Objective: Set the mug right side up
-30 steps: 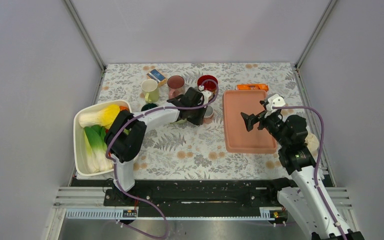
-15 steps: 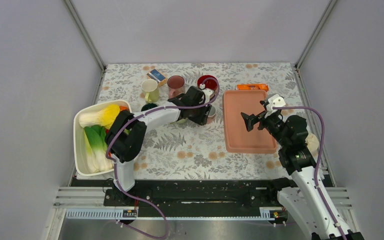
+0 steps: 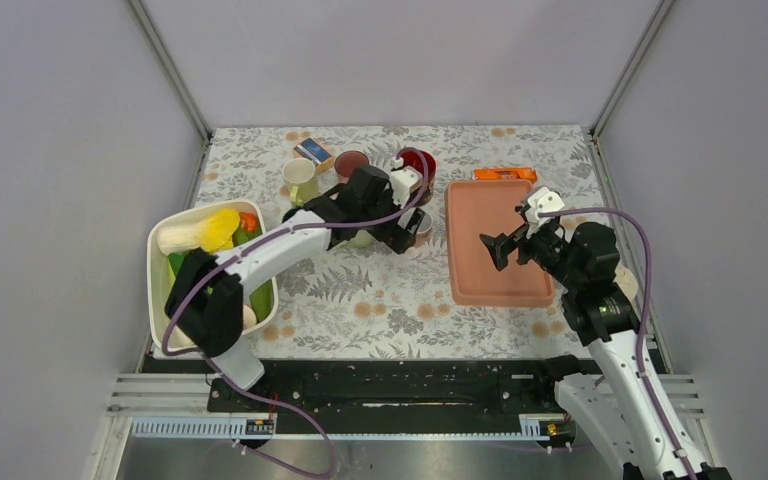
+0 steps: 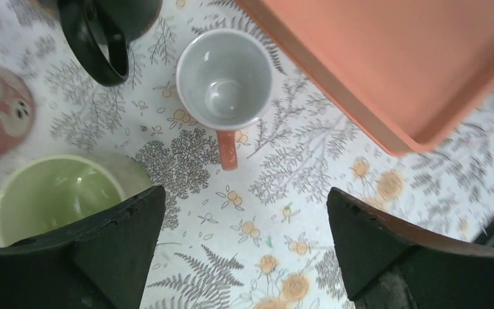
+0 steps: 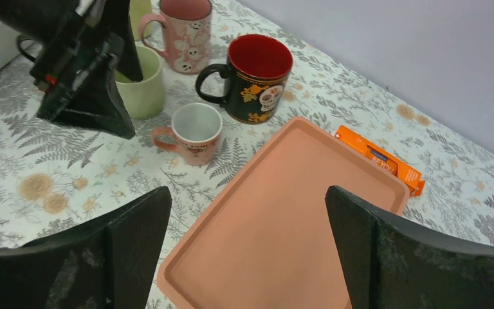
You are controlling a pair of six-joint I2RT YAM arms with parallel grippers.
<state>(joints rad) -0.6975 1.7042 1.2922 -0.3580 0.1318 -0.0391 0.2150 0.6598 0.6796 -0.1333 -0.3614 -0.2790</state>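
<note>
The mug is small and salmon-pink with a white inside. It stands upright on the floral cloth, mouth up, handle pointing toward my left gripper. That gripper hovers open above the cloth just short of the mug, with nothing between its fingers. In the right wrist view the mug sits beside the tray's corner, free of any contact. From above, the mug shows partly behind the left gripper. My right gripper is open and empty over the orange tray.
A black mug with a red inside, a pale green mug and a pink ghost-print mug crowd close behind. An orange packet lies past the tray. A white bin of vegetables sits at the left.
My left gripper has opened, let go of the mug and drawn back and up; its elbow swung left. The mug stays upright on the cloth. The right arm barely moved.
</note>
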